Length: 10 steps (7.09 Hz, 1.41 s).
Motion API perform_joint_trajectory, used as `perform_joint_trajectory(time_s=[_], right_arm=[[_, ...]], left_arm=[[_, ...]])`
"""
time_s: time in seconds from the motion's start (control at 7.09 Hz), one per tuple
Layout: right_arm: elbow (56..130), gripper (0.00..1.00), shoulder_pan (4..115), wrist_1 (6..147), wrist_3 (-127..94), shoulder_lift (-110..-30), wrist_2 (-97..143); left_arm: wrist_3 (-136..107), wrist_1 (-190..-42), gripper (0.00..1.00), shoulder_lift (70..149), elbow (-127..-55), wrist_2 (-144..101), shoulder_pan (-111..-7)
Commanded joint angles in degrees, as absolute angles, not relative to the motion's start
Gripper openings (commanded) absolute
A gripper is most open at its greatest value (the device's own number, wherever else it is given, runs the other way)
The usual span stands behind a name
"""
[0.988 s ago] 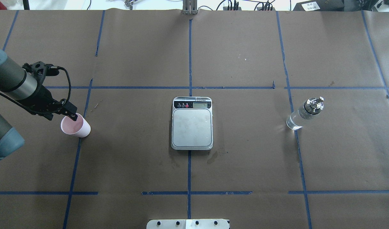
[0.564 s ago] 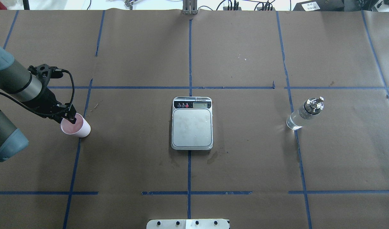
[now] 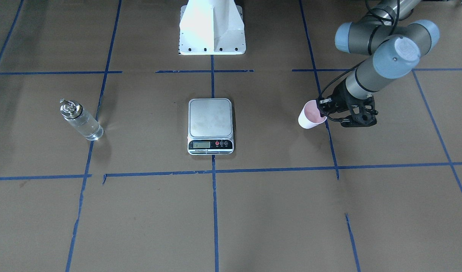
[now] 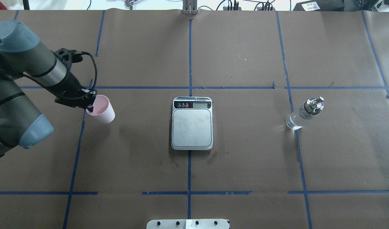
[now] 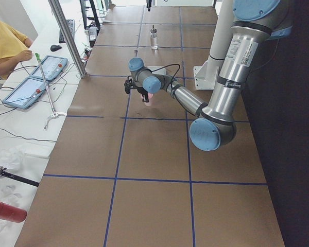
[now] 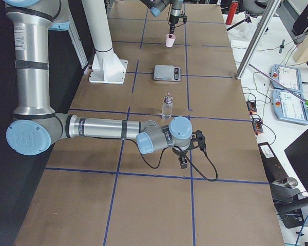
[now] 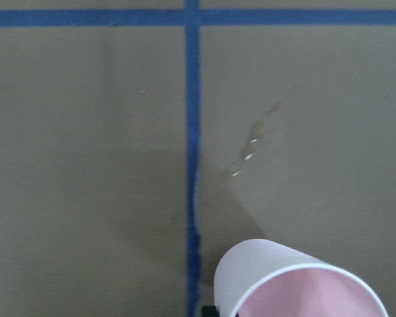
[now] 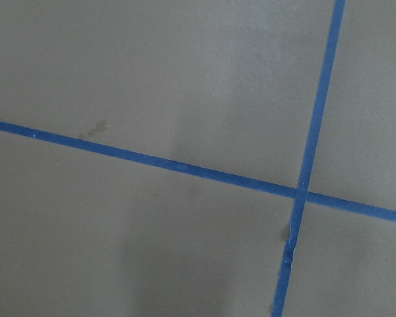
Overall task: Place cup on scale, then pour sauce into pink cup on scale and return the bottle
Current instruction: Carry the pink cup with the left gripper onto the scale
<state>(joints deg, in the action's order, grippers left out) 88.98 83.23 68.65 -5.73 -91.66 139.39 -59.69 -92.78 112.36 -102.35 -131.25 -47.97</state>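
cup (image 4: 102,110) carried nearer scale (image 4: 192,124), left claw (image 4: 90,108) pinching its rim

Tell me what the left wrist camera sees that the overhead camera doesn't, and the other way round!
Only the left wrist view: small shiny wet spots on the paper, close up. Only the overhead view: the scale, the bottle, and the left claw pinching the cup by its rim. Both: the cup, the blue tape and the brown paper.
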Motion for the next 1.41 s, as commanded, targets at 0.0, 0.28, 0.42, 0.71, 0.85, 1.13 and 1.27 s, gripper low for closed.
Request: perform_joint_trajectory(time_s=[0.0,0.28,0.42,0.71,0.85,1.13,1.27], right_arm=[[88.51,1.0,83.23,66.28,-5.89,-92.11,140.19],[88.51,1.0,83.23,66.27,-6.06,-92.11,140.19],[88.51,1.0,83.23,66.27,-6.06,-92.11,140.19],[88.51,1.0,83.23,66.27,-6.06,-92.11,140.19],[88.51,1.0,83.23,66.27,-6.06,-92.11,140.19],[88.51,1.0,83.23,66.18,-6.06,-92.11,140.27],[88.59,1.0,83.23,66.09,-6.06,-92.11,140.27]], left_arm=[[-74.64,-89.38,0.0,124.49,-101.26,-128.42,-41.7],[-79.07,-89.47,0.0,131.1,-97.49,-126.13,-38.16],[-80.15,-89.39,0.0,134.96,-93.9,-124.12,-36.49],[-80.16,-90.09,0.0,137.98,-88.7,-122.78,-34.02],[-80.16,-90.26,0.0,138.08,-88.42,-122.78,-33.75],[-79.98,-90.7,0.0,138.34,-88.24,-122.78,-33.75],[-79.98,-90.96,0.0,138.25,-88.16,-122.52,-33.75]])
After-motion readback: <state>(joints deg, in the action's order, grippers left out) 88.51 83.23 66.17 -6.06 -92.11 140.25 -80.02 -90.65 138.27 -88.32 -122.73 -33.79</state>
